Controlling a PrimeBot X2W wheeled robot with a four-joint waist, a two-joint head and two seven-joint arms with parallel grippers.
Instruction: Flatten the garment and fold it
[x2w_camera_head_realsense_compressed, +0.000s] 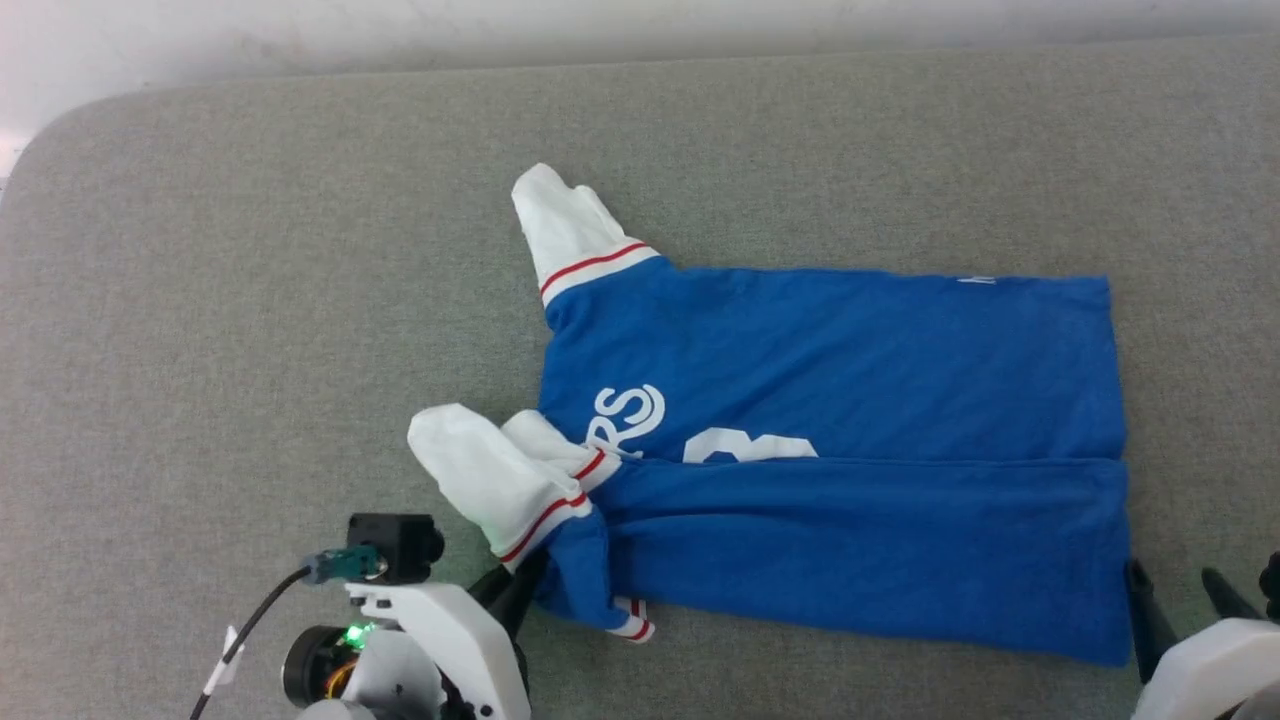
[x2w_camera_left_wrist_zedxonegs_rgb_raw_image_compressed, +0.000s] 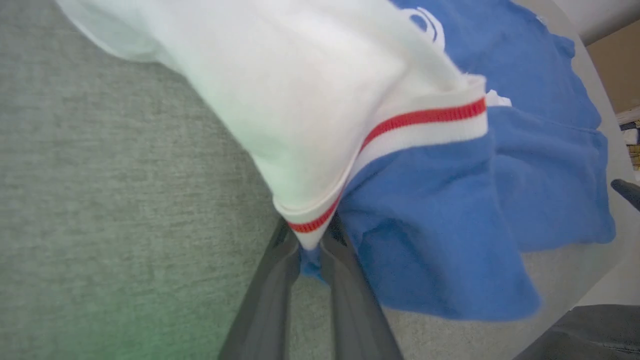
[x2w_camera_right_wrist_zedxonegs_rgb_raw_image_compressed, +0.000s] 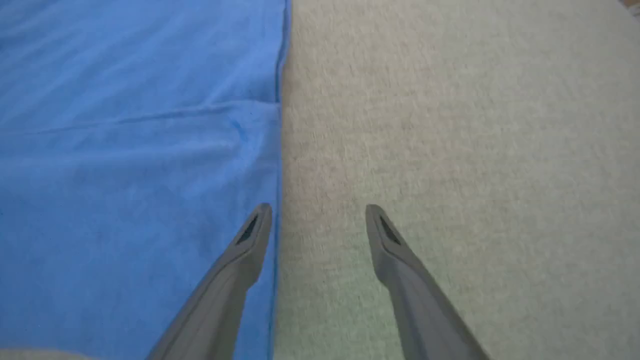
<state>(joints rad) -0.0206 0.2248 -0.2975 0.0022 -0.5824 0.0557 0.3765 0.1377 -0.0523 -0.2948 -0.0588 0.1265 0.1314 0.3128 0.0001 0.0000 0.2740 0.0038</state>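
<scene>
Nearest the robot, at the lower left of the head view, the left gripper is seen with its fingers drawn almost together. A pinch of blue cloth and red-and-white armhole trim of the garment is held between them. At this grip the cloth is raised slightly off the tabletop.

At the lower right, the right gripper is held wide open with nothing between its fingers. One finger lies over the hem at the garment's near right corner, and the other over bare tabletop just beside it. Whether the cloth is touched cannot be told.

The garment is laid sideways at the middle of the tabletop, with the sleeves toward the robot's left and the hem toward its right. The near long side is folded over toward the middle, so that the white lettering and the number are partly covered. The near sleeve is bunched just beyond the left fingers. The far sleeve points away from the robot.

The hem runs straight from near to far. Wide bare tabletop is available to the left and beyond the garment, and a narrower strip to the right. A rounded corner closes the tabletop at the far left.
</scene>
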